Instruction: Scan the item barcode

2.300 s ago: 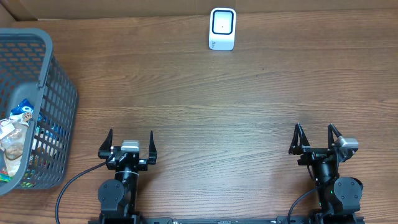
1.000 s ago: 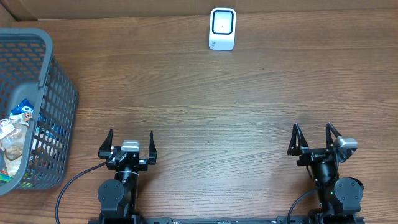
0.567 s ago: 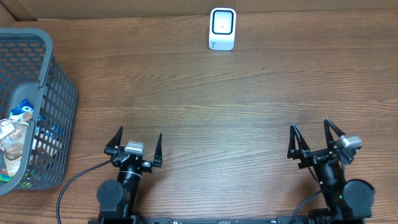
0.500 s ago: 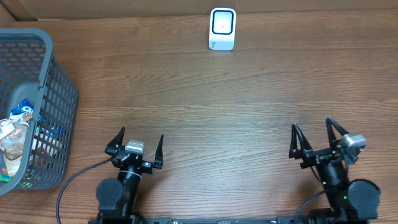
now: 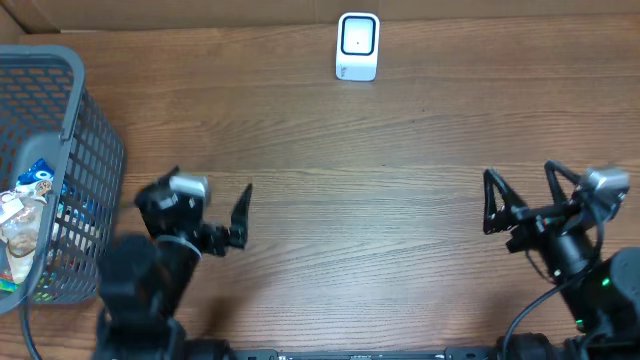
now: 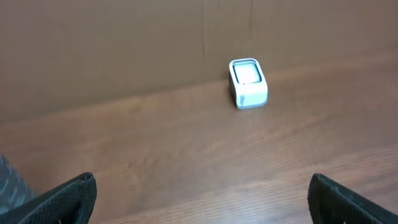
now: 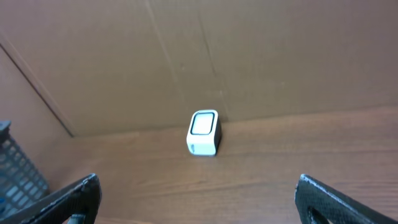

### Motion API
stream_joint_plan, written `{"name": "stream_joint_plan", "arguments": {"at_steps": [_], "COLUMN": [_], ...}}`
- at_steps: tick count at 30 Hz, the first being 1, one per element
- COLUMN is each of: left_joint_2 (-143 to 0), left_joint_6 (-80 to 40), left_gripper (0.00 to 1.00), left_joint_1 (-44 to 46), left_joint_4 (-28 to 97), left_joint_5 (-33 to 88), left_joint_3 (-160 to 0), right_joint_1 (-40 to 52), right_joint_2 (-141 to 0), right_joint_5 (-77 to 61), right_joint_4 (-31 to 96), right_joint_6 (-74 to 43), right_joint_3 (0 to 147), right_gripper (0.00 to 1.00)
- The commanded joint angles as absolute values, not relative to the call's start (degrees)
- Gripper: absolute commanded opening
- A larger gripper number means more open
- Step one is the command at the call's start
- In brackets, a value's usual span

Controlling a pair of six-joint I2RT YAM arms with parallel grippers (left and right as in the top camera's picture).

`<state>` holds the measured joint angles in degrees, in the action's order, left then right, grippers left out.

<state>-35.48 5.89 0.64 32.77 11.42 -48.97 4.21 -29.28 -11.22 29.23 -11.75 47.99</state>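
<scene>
Wooden tabletop (image 5: 330, 150), with a brown cardboard wall (image 7: 249, 56) along the far edge.

Scanner (image 5: 358, 45): small white box with a pale window in a dark frame. It stands at the far edge, about centre, close against the cardboard. Both wrist views pick it up, (image 6: 249, 83) and (image 7: 203, 132), with bare wood all round it.

Basket (image 5: 95, 150): grey plastic mesh at the far-left edge of the tabletop, partly cut off by the frame. Packets (image 5: 25, 215) lie inside it in a loose heap, with blue, white and clear wrappers. No barcode can be read from here. A corner of the mesh also shows at the left edge of the right wrist view (image 7: 15, 168).

Left end effector (image 6: 199, 186): released, fingers spread wide, nothing between them. It hangs over the near-left part of the tabletop, just right of the basket wall and well short of the scanner. From overhead it looks blurred and turned at an angle.

Right end effector (image 5: 518, 178): also released, its two dark fingers wide apart and empty. It is over the near-right part of the tabletop, well apart from both basket and scanner, and its camera faces the far wall.
</scene>
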Motion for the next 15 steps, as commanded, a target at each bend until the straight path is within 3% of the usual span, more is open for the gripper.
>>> {"name": "stream_joint_plan", "arguments": {"at_steps": [1, 10, 15], "left_joint_2": [-44.47, -72.84, -82.43], "left_joint_6": [4.71, 4.73, 4.71], "left_gripper": [1.0, 1.0, 1.0], "left_joint_1": [0.36, 0.36, 0.34], "left_joint_4": [38.74, 68.64, 75.5], "left_joint_5": [12.32, 13.17, 14.46], "left_joint_3": [-61.71, -102.56, -113.91], "right_joint_1": [4.49, 4.49, 4.49], "right_joint_2": [-34.11, -53.84, -61.95], "right_joint_5": [-11.73, -12.43, -14.06], "right_joint_4": [33.3, 55.22, 61.71], "right_joint_6": [-9.26, -3.77, -3.9], "right_joint_3": [56.4, 80.95, 88.64], "right_gripper": [1.0, 1.0, 1.0]}}
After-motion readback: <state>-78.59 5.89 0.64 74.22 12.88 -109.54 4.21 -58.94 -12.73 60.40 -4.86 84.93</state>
